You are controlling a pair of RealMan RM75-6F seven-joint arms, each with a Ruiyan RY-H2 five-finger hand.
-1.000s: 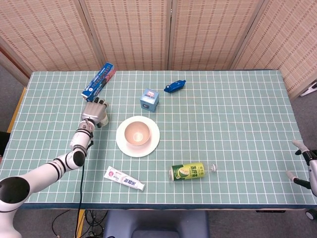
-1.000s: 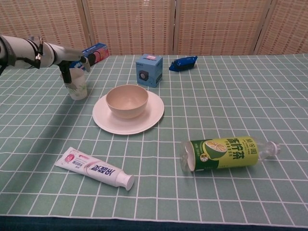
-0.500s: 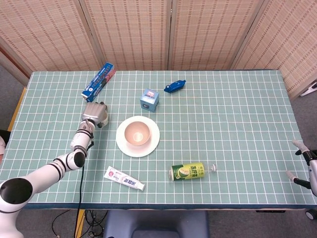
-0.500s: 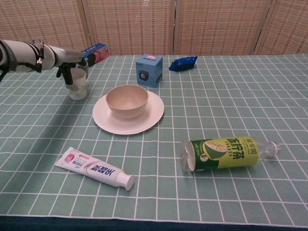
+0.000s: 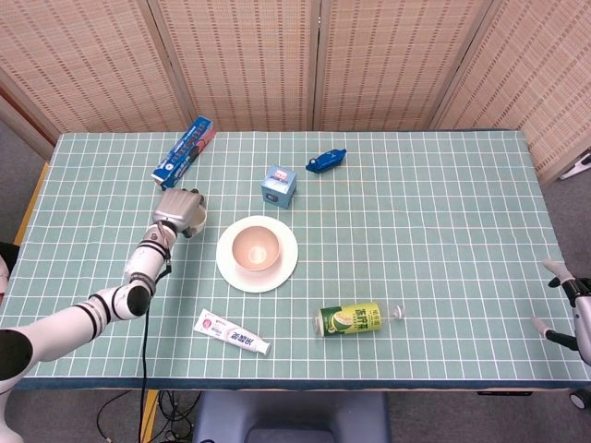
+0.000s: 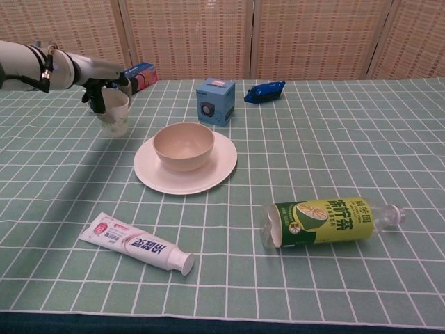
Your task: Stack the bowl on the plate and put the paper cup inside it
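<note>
While the left hand (image 6: pixel 104 87) grips the one paper cup (image 6: pixel 113 111) from above, left of the plate, the right hand (image 5: pixel 563 309) shows only partly at the table's right edge, fingers apart, holding nothing. One bowl (image 6: pixel 183 145) sits on one plate (image 6: pixel 156 177). The green gridded tablecloth (image 5: pixel 434 231) also carries one toothpaste tube (image 6: pixel 135 242), one lying bottle (image 6: pixel 323 221), two blue boxes (image 5: pixel 279 185) (image 5: pixel 184 149), one blue packet (image 5: pixel 326 160). Woven screens (image 5: pixel 277 55) stand behind.

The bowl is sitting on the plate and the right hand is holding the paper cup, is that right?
Not quite: the left hand holds the paper cup, as the chest view shows. The bowl does sit on the plate.
</note>
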